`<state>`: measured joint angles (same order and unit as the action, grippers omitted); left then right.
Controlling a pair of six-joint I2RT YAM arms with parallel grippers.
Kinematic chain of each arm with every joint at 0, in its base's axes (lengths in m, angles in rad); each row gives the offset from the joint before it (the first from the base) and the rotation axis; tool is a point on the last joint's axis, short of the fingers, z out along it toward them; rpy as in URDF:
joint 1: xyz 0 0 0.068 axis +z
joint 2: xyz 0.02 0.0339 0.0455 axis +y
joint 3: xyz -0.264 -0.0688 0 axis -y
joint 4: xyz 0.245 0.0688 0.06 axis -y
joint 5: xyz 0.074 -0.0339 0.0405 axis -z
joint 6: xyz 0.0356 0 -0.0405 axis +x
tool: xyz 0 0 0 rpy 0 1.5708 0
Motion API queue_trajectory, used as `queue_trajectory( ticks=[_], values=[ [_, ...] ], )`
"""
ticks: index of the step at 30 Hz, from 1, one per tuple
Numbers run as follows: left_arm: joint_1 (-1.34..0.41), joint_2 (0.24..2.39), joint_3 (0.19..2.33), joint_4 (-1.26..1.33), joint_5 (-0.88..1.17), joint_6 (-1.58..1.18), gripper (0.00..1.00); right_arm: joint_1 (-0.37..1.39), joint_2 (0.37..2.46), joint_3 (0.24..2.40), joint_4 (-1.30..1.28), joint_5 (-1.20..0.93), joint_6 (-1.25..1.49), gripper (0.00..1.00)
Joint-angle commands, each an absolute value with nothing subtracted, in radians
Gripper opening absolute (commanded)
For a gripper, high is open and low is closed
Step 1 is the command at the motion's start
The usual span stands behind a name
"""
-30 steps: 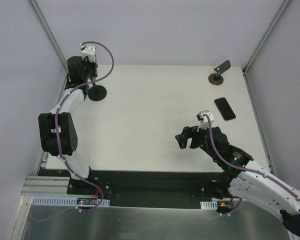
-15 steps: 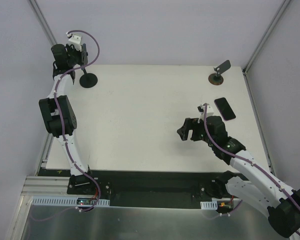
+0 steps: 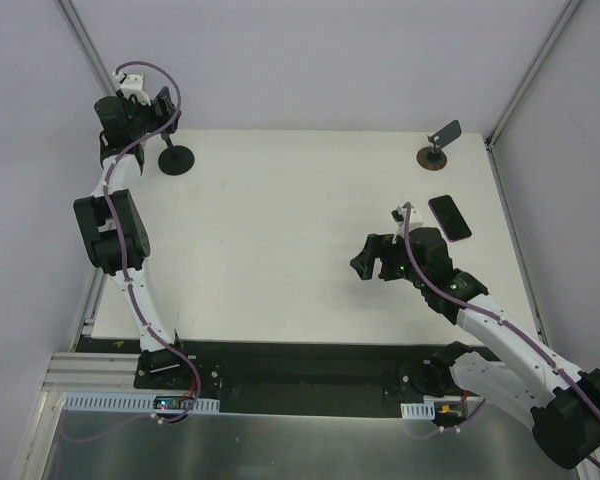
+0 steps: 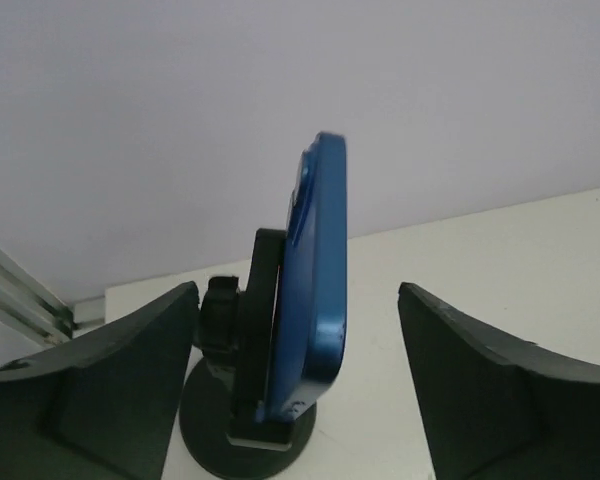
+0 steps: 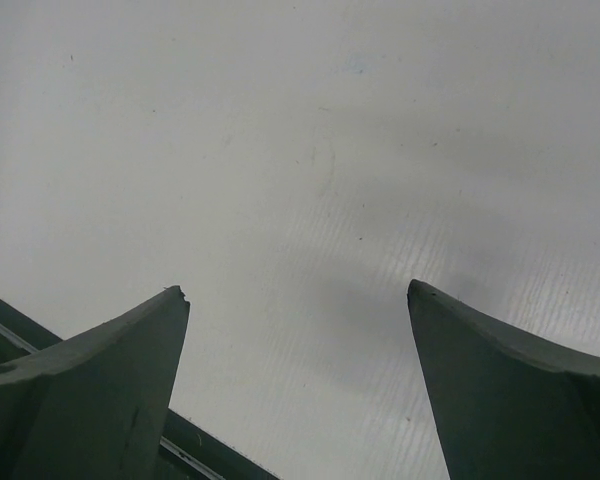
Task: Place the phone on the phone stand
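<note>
The left gripper (image 4: pixel 295 290) has pulled back toward the far-left corner of the worktop (image 3: pixel 300 220), its jaws wide and clear of the phone (image 4: pixel 318 262). The phone stands upright in the stand (image 4: pixel 252 335) there with no arm touching it, so the placing looks done and only a clean retreat remains. The right gripper (image 3: pixel 366 265) hovers just right of the worktop's middle, jaws wide and empty. The red-rimmed phone (image 3: pixel 449 217) and the brown stand (image 3: pixel 436 150) sit well apart by the far-right corner, blocking nothing.
</note>
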<state>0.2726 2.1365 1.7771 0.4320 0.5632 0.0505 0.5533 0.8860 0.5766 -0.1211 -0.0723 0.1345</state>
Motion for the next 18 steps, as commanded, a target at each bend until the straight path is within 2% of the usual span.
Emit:
queue_trajectory(
  ticks=[1, 2, 3, 8, 12, 15, 18],
  values=[
    [0.287, 2.034, 1.668, 0.538, 0.531, -0.173, 0.86, 0.549, 0.888, 0.675, -0.164, -0.107, 0.149, 0.93],
    [0.288, 1.992, 1.645, 0.548, 0.514, -0.245, 0.97, 0.548, 0.890, 0.690, -0.204, -0.107, 0.147, 0.94],
    [0.287, 1.961, 1.611, 0.563, 0.505, -0.279, 0.99, 0.548, 0.891, 0.698, -0.222, -0.106, 0.149, 0.94],
    [0.285, 1.651, 1.286, 0.559, 0.347, -0.504, 0.99, 0.538, 0.928, 0.747, -0.284, -0.172, 0.185, 0.96],
    [0.262, 1.390, 1.096, 0.306, 0.215, -0.609, 0.99, 0.526, 0.986, 0.747, -0.288, -0.227, 0.293, 0.96],
    [0.189, 1.228, 0.968, 0.213, 0.238, -0.653, 0.97, 0.502, 1.040, 0.727, -0.275, -0.216, 0.396, 0.96],
    [0.089, 1.103, 0.815, 0.236, 0.273, -0.666, 0.97, 0.474, 1.078, 0.698, -0.203, -0.137, 0.457, 0.96]
  ],
)
